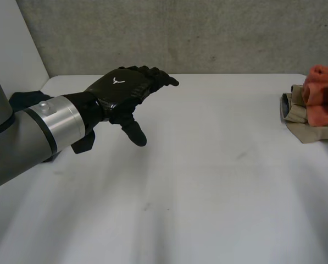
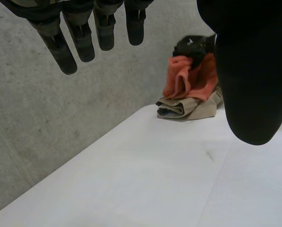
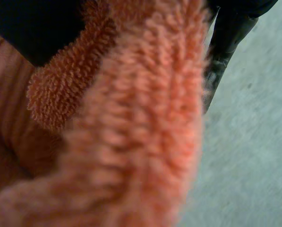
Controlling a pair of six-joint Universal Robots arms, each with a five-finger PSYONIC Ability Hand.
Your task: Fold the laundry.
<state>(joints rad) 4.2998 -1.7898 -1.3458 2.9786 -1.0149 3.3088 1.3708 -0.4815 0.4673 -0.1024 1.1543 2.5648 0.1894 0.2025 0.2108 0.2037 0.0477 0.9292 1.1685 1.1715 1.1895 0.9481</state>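
An orange towel (image 1: 322, 93) lies bunched on a folded beige cloth (image 1: 306, 124) at the table's far right edge. In the left wrist view my right hand (image 2: 195, 47) sits on top of the orange towel (image 2: 188, 78), above the beige cloth (image 2: 192, 108). The right wrist view has the orange towel (image 3: 131, 118) pressed against the palm, my right hand (image 3: 226, 42) curled round it. My left hand (image 1: 122, 91) hovers over the table's left part, fingers straight and thumb spread, holding nothing. Its thumb (image 2: 249, 71) points down toward the table.
The white table (image 1: 207, 181) stretches bare between my left hand and the pile. A dark cloth (image 1: 26, 99) lies behind my left arm at the table's far left. A grey concrete wall (image 1: 207, 33) runs along the back edge.
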